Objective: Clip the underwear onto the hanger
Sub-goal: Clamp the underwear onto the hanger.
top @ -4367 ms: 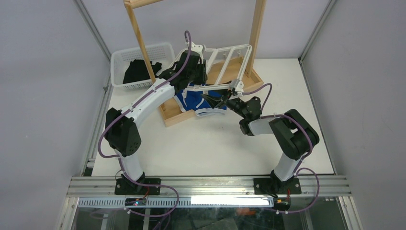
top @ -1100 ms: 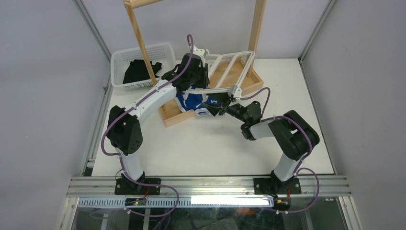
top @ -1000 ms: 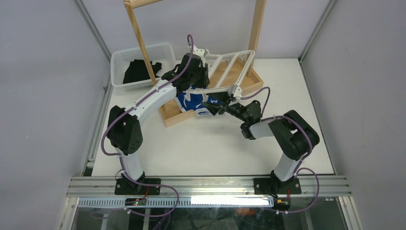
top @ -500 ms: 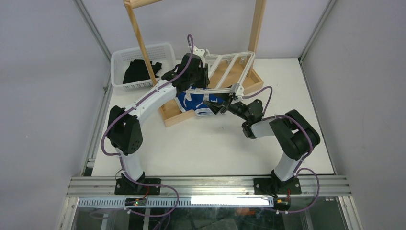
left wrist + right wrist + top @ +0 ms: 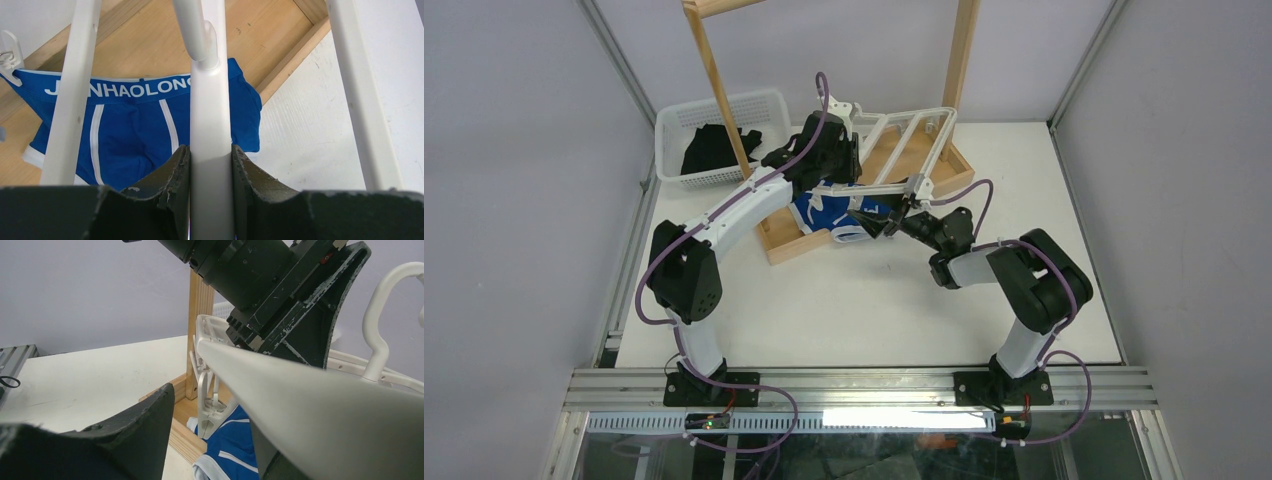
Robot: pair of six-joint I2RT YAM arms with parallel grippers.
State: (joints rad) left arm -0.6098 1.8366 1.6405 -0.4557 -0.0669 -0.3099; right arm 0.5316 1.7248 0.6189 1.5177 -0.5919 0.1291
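Note:
The blue underwear [image 5: 822, 214] hangs from the hanger over the wooden rack's base, its lettered waistband [image 5: 117, 88] showing under the hanger. The white hanger [image 5: 908, 132] hangs tilted above it. My left gripper [image 5: 211, 167] is shut on one of its bars [image 5: 210, 110], up at its left end [image 5: 832, 158]. My right gripper [image 5: 882, 221] sits at the hanger's near bar, by the underwear's right side, jaws apart. In the right wrist view a dangling clip [image 5: 206, 405] hangs between its fingers [image 5: 125, 440] over the blue fabric [image 5: 235, 445]; the hanger bar [image 5: 310, 400] hides the other finger.
The tall wooden rack [image 5: 719, 75] stands at the back, its base tray [image 5: 786, 240] under the underwear. A white basket [image 5: 674, 125] with a black garment [image 5: 714, 148] sits at the back left. White tabletop [image 5: 864, 310] spreads in front.
My right gripper has edged slightly up and right toward the hanger's near bar, and its jaws have spread a little. The left arm and hanger have held still over the last second.

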